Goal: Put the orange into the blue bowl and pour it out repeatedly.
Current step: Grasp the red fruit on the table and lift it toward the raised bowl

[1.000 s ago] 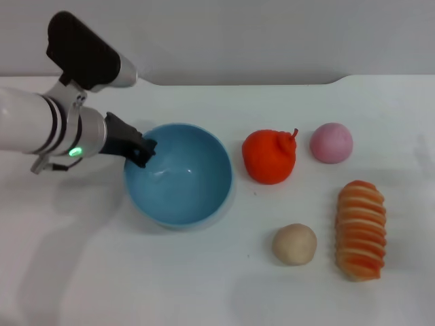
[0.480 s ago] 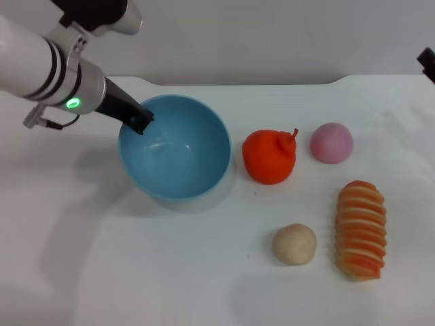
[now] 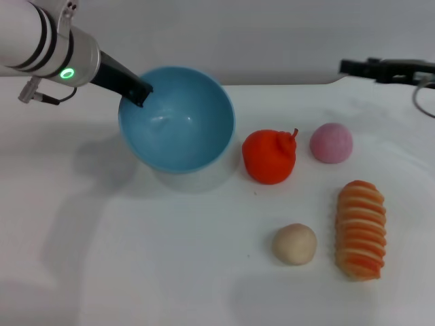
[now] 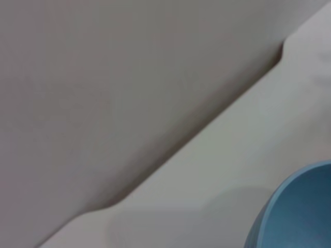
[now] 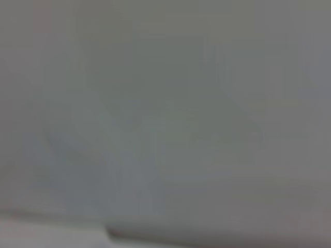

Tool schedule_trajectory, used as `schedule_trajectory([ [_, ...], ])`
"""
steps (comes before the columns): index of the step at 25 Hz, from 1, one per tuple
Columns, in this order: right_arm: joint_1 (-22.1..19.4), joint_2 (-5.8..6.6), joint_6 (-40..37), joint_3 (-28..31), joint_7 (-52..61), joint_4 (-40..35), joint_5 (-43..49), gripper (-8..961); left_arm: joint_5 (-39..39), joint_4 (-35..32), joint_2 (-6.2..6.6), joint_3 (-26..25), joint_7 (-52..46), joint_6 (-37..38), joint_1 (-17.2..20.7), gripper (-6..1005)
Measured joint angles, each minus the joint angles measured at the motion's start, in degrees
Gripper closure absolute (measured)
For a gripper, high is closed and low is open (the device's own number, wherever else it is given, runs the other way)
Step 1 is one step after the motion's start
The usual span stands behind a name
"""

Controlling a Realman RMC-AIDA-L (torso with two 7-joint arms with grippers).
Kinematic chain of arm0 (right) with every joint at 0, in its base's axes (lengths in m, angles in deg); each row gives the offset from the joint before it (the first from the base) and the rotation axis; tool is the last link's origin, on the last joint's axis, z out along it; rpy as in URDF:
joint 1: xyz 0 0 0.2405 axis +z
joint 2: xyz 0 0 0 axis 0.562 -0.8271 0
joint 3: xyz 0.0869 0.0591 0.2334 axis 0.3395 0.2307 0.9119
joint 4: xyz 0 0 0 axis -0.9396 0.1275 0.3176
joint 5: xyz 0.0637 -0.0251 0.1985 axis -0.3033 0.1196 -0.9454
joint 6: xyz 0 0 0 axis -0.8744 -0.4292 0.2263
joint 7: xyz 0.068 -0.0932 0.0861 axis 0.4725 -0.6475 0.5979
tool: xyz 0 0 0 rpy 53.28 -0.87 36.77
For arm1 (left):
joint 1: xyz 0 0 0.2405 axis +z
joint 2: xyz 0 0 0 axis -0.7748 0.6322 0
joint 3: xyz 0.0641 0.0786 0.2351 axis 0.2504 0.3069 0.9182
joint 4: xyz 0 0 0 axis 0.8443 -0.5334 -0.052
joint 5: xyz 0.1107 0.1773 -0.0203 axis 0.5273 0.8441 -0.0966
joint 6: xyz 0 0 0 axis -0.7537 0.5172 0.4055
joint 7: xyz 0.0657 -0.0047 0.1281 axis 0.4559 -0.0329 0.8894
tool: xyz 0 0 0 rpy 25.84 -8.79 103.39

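The blue bowl is empty and held off the white table, tilted with its mouth toward me. My left gripper is shut on its far-left rim. A part of the bowl's rim also shows in the left wrist view. The orange, red-orange with a small stem nub, lies on the table just right of the bowl, apart from it. My right gripper reaches in at the upper right, high above the table and well away from the orange. The right wrist view shows only a blurred grey surface.
A pink ball lies right of the orange. A beige ball and a striped orange-and-cream roll lie nearer the front right. The table's back edge runs behind the bowl.
My left gripper has lifted the blue bowl off the table and moved it up and toward the back. My right arm has come into view at the upper right.
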Motion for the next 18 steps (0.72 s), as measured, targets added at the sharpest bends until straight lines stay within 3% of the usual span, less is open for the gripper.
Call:
schedule_trajectory([
  [2,2.45,0.30,-0.56,-1.55,4.18,0.43,5.92,235,-0.08,-0.16,0.02,-0.40,-0.37,-0.98,-0.09,999],
  [5,4.37,-0.39,-1.03,-5.90,5.97,0.78,9.41,235,-0.10,-0.04,0.06,-0.85,-0.32,-2.92,-0.16,1000],
  [7,4.37,-0.39,-1.03,-5.90,5.97,0.78,9.41,235,-0.10,0.18,0.07,-0.77,-0.24,-3.38,-0.20,1000],
  [8,4.73,-1.32,0.11,-10.76,7.36,1.62,9.59,235,-0.05,0.25,0.07,-0.67,-0.23,-3.53,-0.19,1000],
  [14,4.81,-1.72,2.15,-15.91,8.47,5.37,8.50,234,-0.02,0.87,0.01,-0.02,-0.29,-4.27,0.72,1000],
  [18,4.70,-1.82,5.97,-18.30,3.63,9.42,1.93,234,-0.07,1.00,-0.04,0.28,-0.30,-4.48,1.44,1000],
])
